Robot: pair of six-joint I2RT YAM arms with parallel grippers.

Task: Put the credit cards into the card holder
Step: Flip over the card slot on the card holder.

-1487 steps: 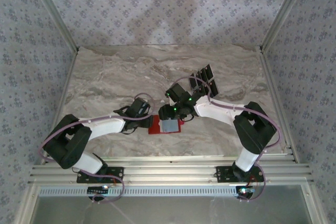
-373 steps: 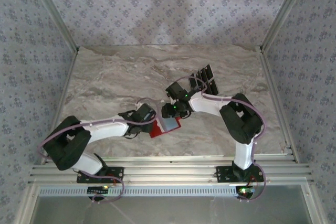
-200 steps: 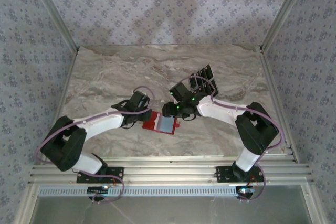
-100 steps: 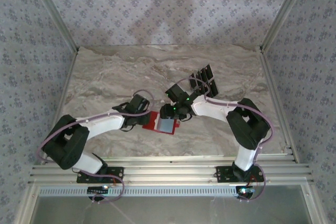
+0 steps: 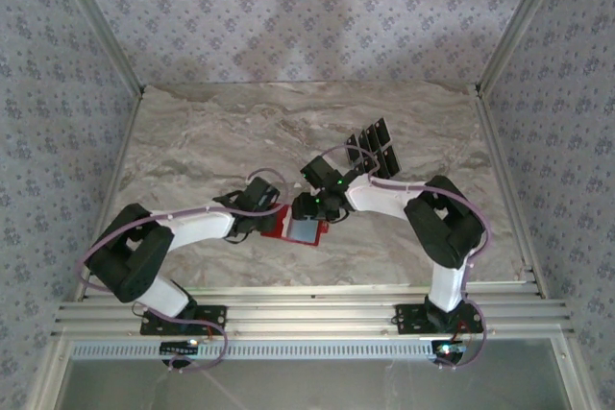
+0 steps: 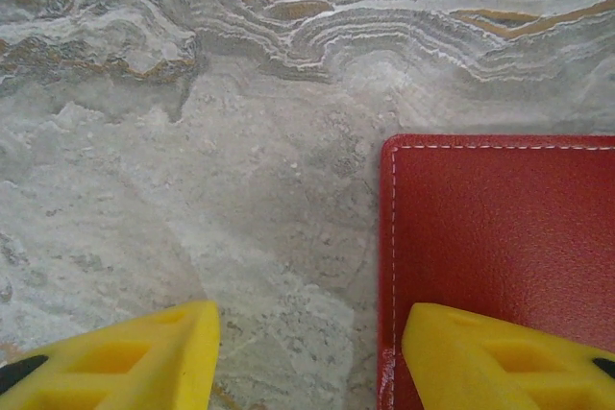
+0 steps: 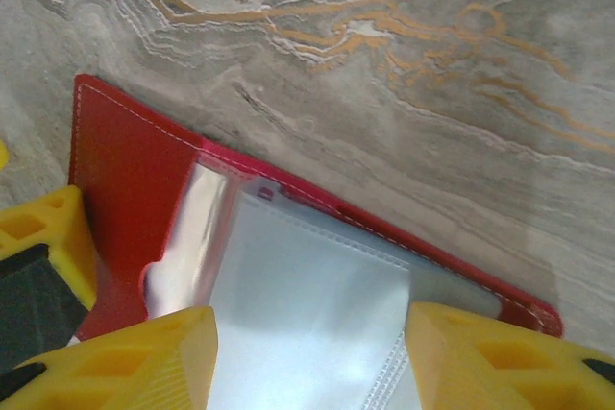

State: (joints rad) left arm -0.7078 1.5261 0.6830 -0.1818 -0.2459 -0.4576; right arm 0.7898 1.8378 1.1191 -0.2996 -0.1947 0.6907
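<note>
The card holder point(image 5: 284, 229) lies open on the marble, red cover down, its greyish clear pockets point(image 5: 306, 229) facing up. My left gripper point(image 5: 276, 220) is open at its left edge; in the left wrist view one fingertip point(image 6: 500, 357) rests over the red cover point(image 6: 500, 228) and the other over bare marble. My right gripper point(image 5: 310, 209) is open and hovers low over the clear pockets point(image 7: 317, 304), which lie between its jaws. A left finger point(image 7: 34, 266) sits on the red flap point(image 7: 125, 180). The black credit cards point(image 5: 377, 144) lie fanned behind the right arm.
The marble table point(image 5: 211, 141) spreads wide to the left and back. Patterned walls close it in on three sides. An aluminium rail point(image 5: 307, 309) runs along the near edge where both arm bases stand.
My left gripper has stayed at the holder's left edge. My right arm's elbow has swung in to the left, with its gripper staying over the pockets.
</note>
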